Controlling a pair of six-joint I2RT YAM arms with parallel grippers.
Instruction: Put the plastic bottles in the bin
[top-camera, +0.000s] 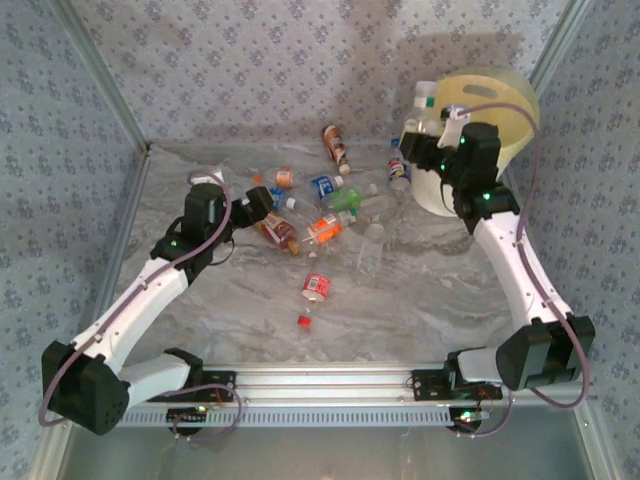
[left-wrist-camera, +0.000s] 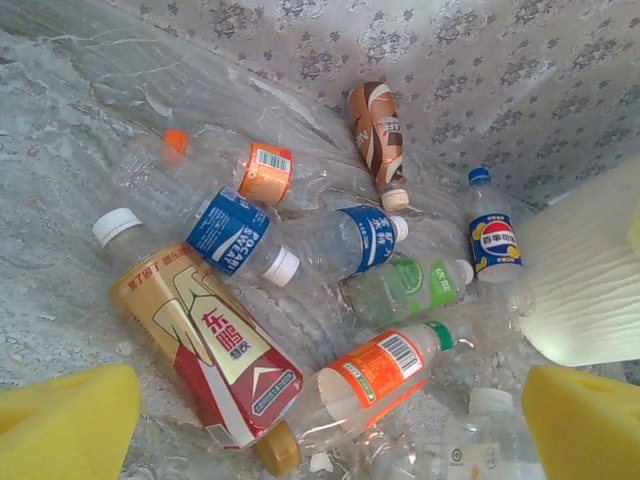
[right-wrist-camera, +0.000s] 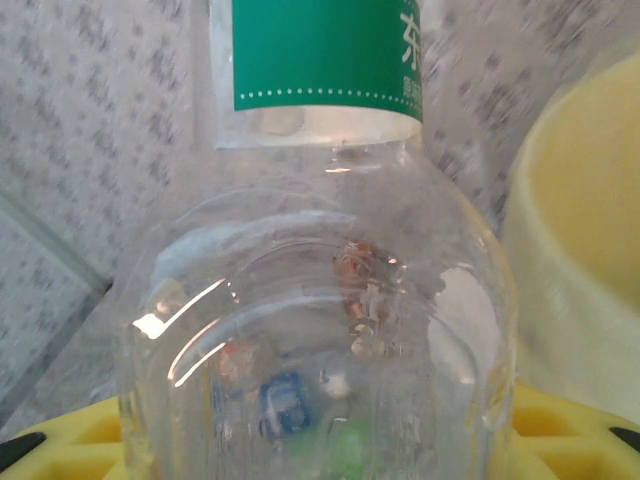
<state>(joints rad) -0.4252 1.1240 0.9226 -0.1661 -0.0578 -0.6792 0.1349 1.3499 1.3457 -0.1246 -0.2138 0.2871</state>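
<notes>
The right fingers (right-wrist-camera: 575, 430) clench a green-labelled bottle (right-wrist-camera: 320, 300), its long axis running to 12 o'clock from them, with the bin (right-wrist-camera: 590, 230) just beside at 3 o'clock, while the left fingers (left-wrist-camera: 65, 420) hang spread above loose bottles (left-wrist-camera: 205, 340) on the counter (left-wrist-camera: 50, 230).

POCARI SWEAT in white on the blue-label bottle (left-wrist-camera: 232, 232). Pepsi globe plus 百事可乐 on the blue-capped bottle (left-wrist-camera: 493, 240). Big 东鹏 down the red-and-gold bottle (left-wrist-camera: 215, 340). Barcodes, digits way too small, on the orange-capped orange-label bottle (left-wrist-camera: 265, 172) and the green-capped orange-label bottle (left-wrist-camera: 375, 372). Part of a white 东 on the dark-green-label bottle (right-wrist-camera: 330, 60), right wrist view. Other labels too blurry to read.
</notes>
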